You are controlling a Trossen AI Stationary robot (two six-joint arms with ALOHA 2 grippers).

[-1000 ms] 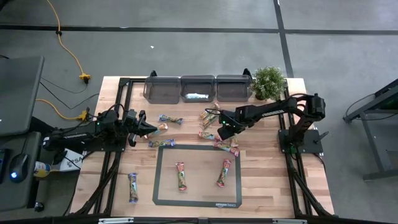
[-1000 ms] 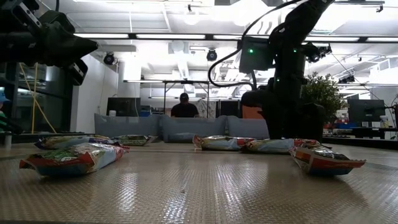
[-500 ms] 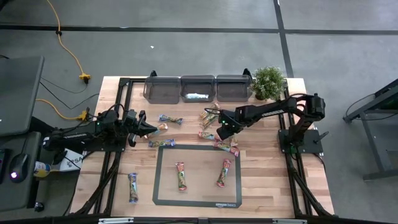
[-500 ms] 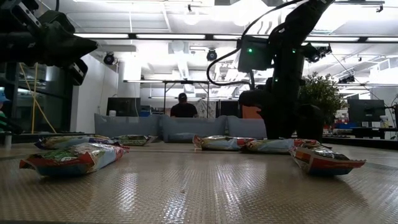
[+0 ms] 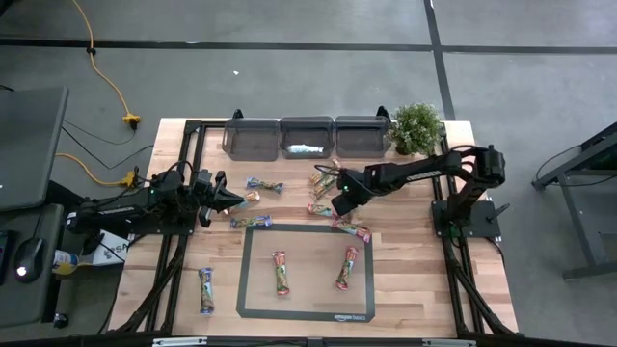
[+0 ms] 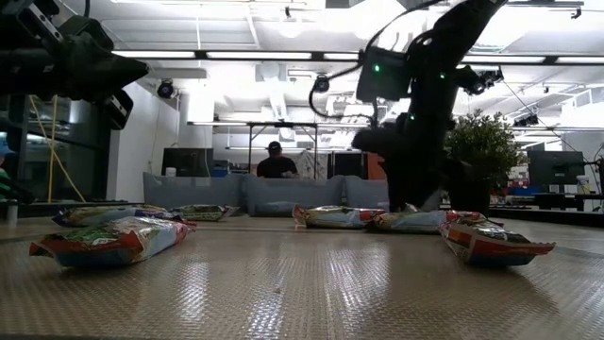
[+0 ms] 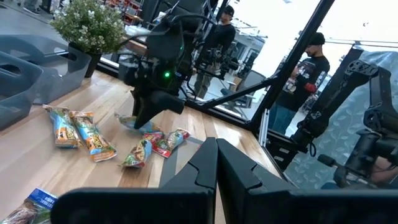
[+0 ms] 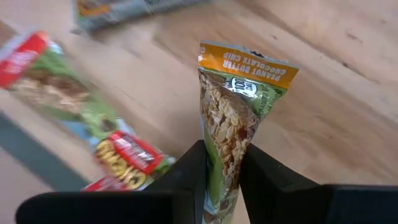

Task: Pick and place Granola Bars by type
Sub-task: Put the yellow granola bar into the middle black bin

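My right gripper point(image 5: 339, 203) is closing on a green granola bar with an orange end point(image 8: 239, 93), over the loose bars right of the table's middle. Other bars lie flat on the wood: a group point(image 5: 322, 180) near the bins, two point(image 5: 353, 228) at the mat's far right corner, and blue ones point(image 5: 263, 185) nearer the left arm. My left gripper point(image 5: 236, 200) hovers shut and empty at the table's left; its fingers point(image 7: 216, 163) are closed together. My right gripper pinches the bar between its two fingers, across its width point(image 8: 225, 142). The orange crimped end point(image 8: 247, 64) sticks out well past the fingertips. The fingers slant down from the table's right side. The bar looks lifted off the wood in the left wrist view point(image 7: 132, 122).
Three grey bins point(image 5: 307, 136) stand along the far edge, the middle one holding a bar point(image 5: 307, 148). A potted plant point(image 5: 416, 125) stands at the far right. A dark-framed mat point(image 5: 243, 280) near the front holds two bars point(image 5: 280, 272); another bar point(image 5: 206, 289) lies left of it. People stand beyond the table.
My right gripper has gone a little toward the table's left and far edge and has risen, taking the green bar up from the group by the mat's far right corner. The left arm has kept still.
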